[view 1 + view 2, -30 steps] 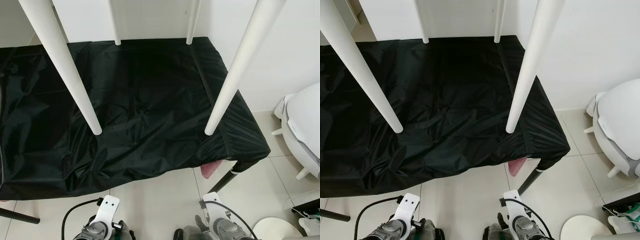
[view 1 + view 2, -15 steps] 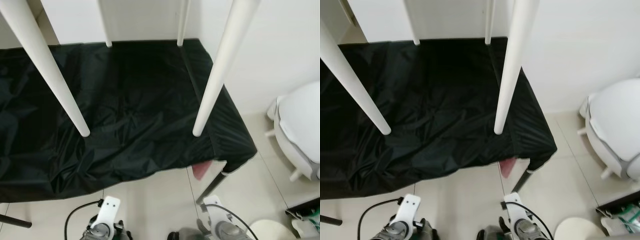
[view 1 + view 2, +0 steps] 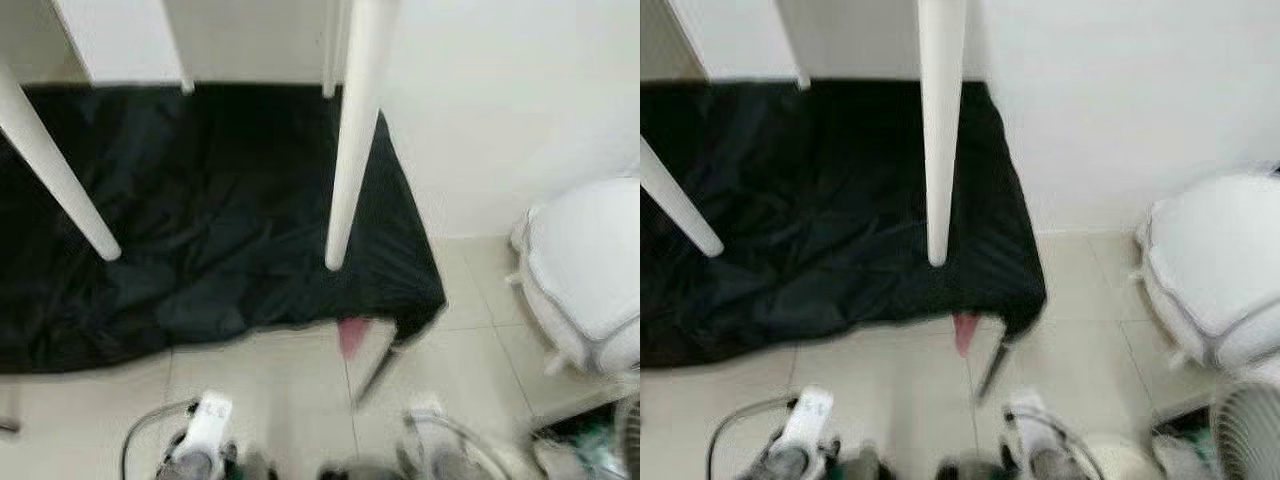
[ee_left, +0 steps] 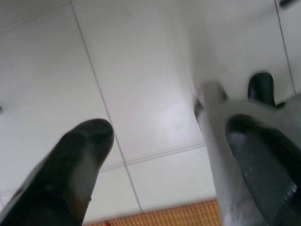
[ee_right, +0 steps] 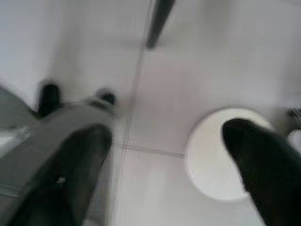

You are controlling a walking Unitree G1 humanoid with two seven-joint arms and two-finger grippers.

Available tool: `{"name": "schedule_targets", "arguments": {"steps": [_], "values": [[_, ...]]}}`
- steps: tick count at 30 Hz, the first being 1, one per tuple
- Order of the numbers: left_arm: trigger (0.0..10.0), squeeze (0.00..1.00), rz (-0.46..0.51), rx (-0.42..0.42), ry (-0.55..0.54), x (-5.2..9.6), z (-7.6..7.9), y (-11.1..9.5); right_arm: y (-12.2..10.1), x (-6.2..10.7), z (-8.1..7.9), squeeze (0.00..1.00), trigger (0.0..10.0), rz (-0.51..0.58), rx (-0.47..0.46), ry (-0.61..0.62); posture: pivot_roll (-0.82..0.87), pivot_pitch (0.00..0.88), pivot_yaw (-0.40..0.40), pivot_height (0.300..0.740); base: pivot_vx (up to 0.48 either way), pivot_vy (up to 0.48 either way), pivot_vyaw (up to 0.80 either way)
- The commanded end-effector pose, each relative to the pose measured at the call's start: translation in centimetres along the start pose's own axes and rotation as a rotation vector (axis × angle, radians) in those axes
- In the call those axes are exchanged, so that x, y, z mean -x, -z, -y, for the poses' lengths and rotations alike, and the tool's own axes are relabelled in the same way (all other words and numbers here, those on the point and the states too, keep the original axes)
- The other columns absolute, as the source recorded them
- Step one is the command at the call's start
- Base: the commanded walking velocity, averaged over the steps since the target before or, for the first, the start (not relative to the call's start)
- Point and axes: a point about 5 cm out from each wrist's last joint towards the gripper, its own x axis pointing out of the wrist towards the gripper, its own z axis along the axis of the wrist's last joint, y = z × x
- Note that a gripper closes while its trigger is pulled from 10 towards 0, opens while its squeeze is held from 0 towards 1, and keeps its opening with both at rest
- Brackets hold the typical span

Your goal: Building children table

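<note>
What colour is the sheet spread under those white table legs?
Black. The sheet under the white table legs shows best in the left eye view, though it is blurred.

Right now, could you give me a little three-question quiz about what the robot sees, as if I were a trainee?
1. True or false: the black cover lies under the white table legs.
2. Which colour peeks out below the cover's near corner: A green, B pink, C blue?
3. Fill in: the left pincer and right pincer hang over the tiled ____.

Key: 1 true; 2 B; 3 floor.
</note>
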Motion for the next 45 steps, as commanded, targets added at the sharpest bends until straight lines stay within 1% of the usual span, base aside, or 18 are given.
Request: {"name": "schedule_targets", "arguments": {"steps": [1,16,20,22,24,29,34,38,45], "values": [[10.0,0.00,-0.006,0.011,-0.002,0.0,0.2,0.0,1.0,0.2,-0.1,0.00,10.0,-0.039,0.004,-0.008,-0.04,0.000,0.006,0.740,0.000,0.000,0.00],[10.0,0.00,-0.017,0.022,-0.015,-0.1,0.4,-0.1,1.1,0.3,0.6,0.00,10.0,-0.040,0.016,-0.001,-0.04,0.000,-0.008,0.740,0.000,0.000,0.00],[10.0,0.00,-0.023,0.025,-0.016,0.0,0.5,0.1,1.1,0.3,0.7,0.00,10.0,-0.040,0.017,-0.001,-0.04,0.000,-0.010,0.740,0.000,0.000,0.00],[10.0,0.00,-0.034,0.029,-0.015,0.1,0.5,0.6,1.1,0.3,0.8,0.00,10.0,-0.040,0.017,-0.002,-0.04,0.000,-0.014,0.740,0.000,0.000,0.00],[10.0,0.00,-0.034,0.029,-0.015,0.1,0.5,0.6,1.1,0.3,0.8,0.00,10.0,-0.040,0.017,-0.002,-0.04,0.000,-0.014,0.740,0.000,0.000,0.00],[10.0,0.00,-0.052,0.034,-0.016,0.3,0.4,1.5,1.1,0.3,0.8,0.00,10.0,-0.046,0.019,-0.006,-0.03,0.000,-0.020,0.740,0.000,0.000,0.00],[10.0,0.00,-0.051,0.039,-0.013,0.2,0.6,1.4,1.1,0.3,0.8,0.00,10.0,-0.048,0.021,-0.006,-0.03,0.000,-0.022,0.740,0.000,0.000,0.00],[10.0,0.00,-0.038,0.034,0.002,0.2,1.2,1.0,1.2,0.4,1.0,0.00,10.0,-0.052,0.021,-0.003,-0.03,0.000,-0.022,0.740,0.000,0.000,0.00],[10.0,0.00,-0.030,0.041,0.006,0.1,1.5,0.6,1.2,0.4,1.1,0.00,10.0,-0.055,0.018,0.000,-0.03,0.000,-0.025,0.740,0.000,0.000,0.00]]}}
